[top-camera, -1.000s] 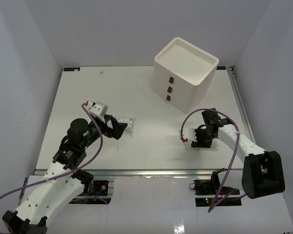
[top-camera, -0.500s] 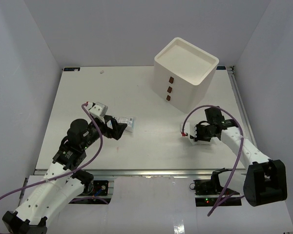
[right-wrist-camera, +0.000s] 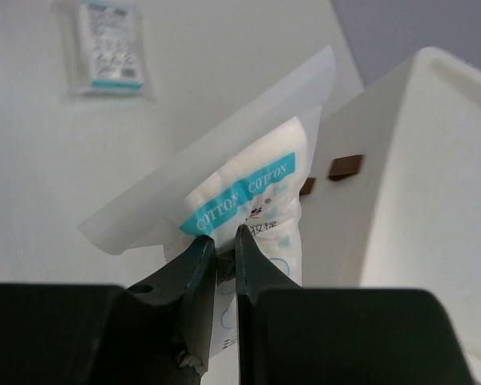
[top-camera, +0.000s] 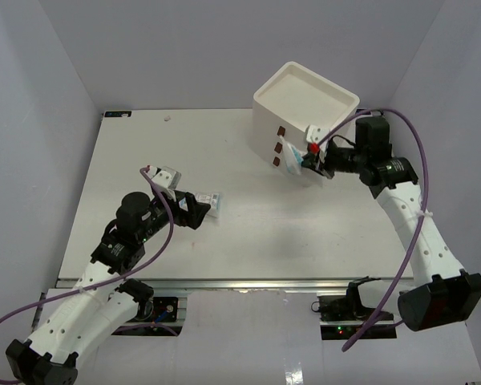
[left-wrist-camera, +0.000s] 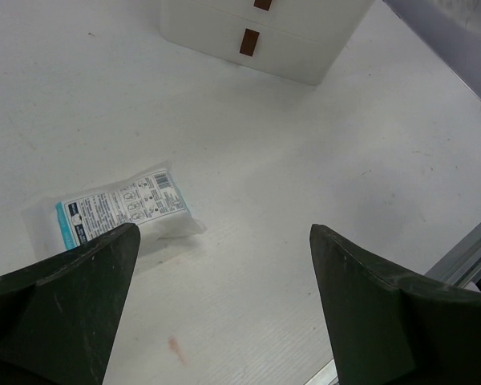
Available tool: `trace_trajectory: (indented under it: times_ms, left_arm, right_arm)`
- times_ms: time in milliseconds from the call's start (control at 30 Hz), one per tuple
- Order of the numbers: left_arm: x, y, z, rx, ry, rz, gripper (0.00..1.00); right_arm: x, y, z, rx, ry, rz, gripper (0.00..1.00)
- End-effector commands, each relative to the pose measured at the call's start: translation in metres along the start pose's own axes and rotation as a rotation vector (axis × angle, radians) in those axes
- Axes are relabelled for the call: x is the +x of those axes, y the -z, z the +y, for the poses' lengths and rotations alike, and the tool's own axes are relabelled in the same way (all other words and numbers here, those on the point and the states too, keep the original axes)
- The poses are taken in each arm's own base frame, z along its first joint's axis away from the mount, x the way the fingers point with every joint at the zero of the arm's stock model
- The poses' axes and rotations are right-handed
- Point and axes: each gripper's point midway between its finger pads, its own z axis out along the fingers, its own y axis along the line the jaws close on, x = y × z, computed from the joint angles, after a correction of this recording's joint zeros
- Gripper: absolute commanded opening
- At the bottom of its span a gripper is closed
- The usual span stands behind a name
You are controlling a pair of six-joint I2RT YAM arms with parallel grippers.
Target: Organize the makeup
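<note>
White tabletop (top-camera: 144, 144); right gripper (right-wrist-camera: 224, 241) clamped a teal-printed white cotton packet (right-wrist-camera: 252, 188), seemed light, squishy, pinch-anywhere; left gripper (left-wrist-camera: 222, 237) gaped.

A white table (top-camera: 256, 241) with a matte top fills the scene, closed in by plain, pale grey-lilac walls (top-camera: 208, 48) at the back and on both sides. A silver metal rail (top-camera: 248, 282) runs along its near edge, and a white three-drawer box (top-camera: 305, 92) with brown knobs stands near its far right corner. The light is soft and even, leaving only faint shadows.
</note>
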Motion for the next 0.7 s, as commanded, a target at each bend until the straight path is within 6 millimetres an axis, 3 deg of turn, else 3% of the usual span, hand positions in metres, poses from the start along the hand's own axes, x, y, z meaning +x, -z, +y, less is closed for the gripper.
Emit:
trace_trajectory:
  times_ms: [0,67,133,200,300,400,500,667]
  left_arm:
    - [0.003,-0.002,0.004,-0.021,0.013,0.008,0.98]
    - [0.004,-0.002,0.005,-0.029,0.017,0.012,0.98]
    - [0.004,-0.003,0.006,-0.033,0.020,0.014,0.98]
    - [0.006,-0.004,0.007,-0.039,0.028,0.020,0.98]
    - [0.008,-0.005,0.008,-0.044,0.032,0.030,0.98]
    - [0.009,-0.006,0.009,-0.050,0.038,0.035,0.98]
    - [0.011,-0.007,0.010,-0.054,0.040,0.040,0.98]
    - [0.013,-0.009,0.010,-0.060,0.052,0.048,0.98]
  right_arm:
    - [-0.059,0.008,-0.100,0.323,-0.171,-0.108,0.08]
    - [-0.060,0.011,-0.134,0.446,-0.219,-0.095,0.08]
    - [-0.063,0.014,-0.154,0.514,-0.236,-0.097,0.08]
    - [-0.059,0.030,-0.196,0.726,-0.257,-0.073,0.08]
    - [-0.030,0.038,-0.234,0.917,-0.294,0.020,0.08]
    - [-0.009,0.040,-0.252,1.015,-0.306,0.081,0.08]
    - [0.016,0.037,-0.266,1.101,-0.304,0.137,0.22]
    - [0.032,0.024,-0.260,1.054,-0.303,0.159,0.72]
